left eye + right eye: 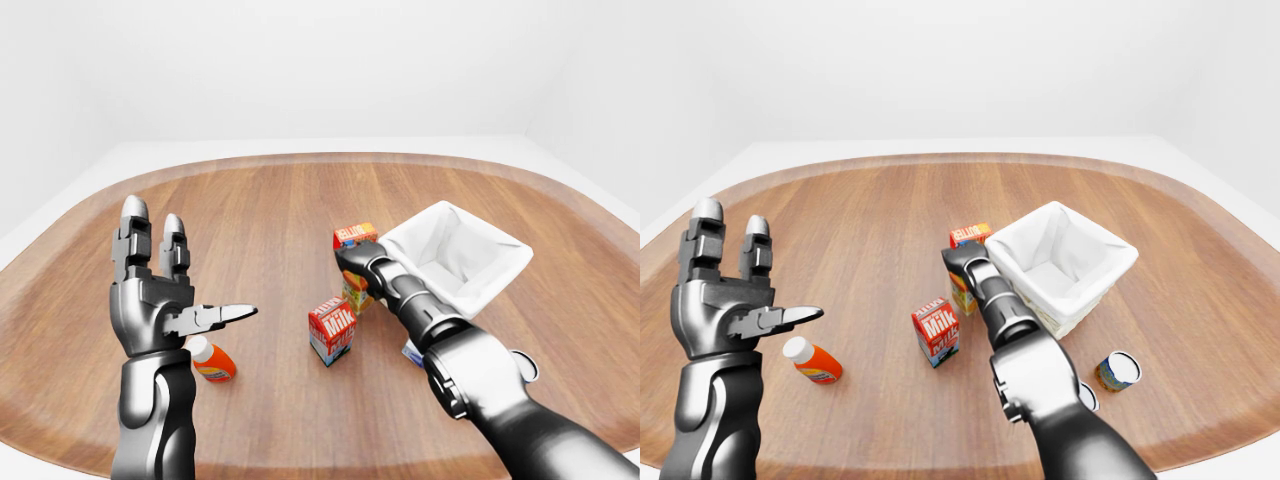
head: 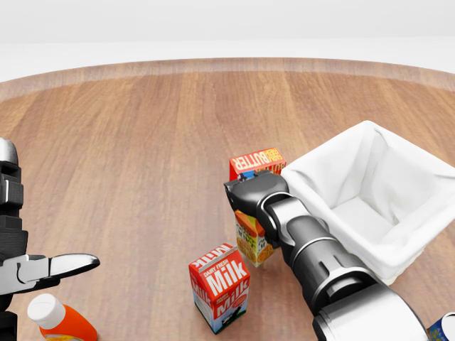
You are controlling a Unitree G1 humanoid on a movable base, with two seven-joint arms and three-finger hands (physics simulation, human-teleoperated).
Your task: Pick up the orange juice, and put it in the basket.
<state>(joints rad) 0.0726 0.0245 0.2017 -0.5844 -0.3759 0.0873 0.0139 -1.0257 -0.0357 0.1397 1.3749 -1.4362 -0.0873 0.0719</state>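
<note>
The orange juice carton [image 2: 250, 243] stands upright on the wooden table between the butter box [image 2: 257, 162] and the milk carton [image 2: 221, 285]. My right hand [image 2: 247, 193] sits over the top of the juice carton. Its fingers are hidden behind the wrist, so I cannot tell whether they close on the carton. The white cloth-lined basket [image 2: 321, 165] stands just right of the hand. My left hand [image 1: 190, 265] is raised at the left of the views, open and empty, with fingers up and thumb pointing right.
An orange bottle with a white cap [image 1: 212, 361] stands on the table under my left hand. Two cans [image 1: 1118, 370] stand at the lower right, near the basket. The round table's edge [image 1: 320, 158] curves along the top of the views.
</note>
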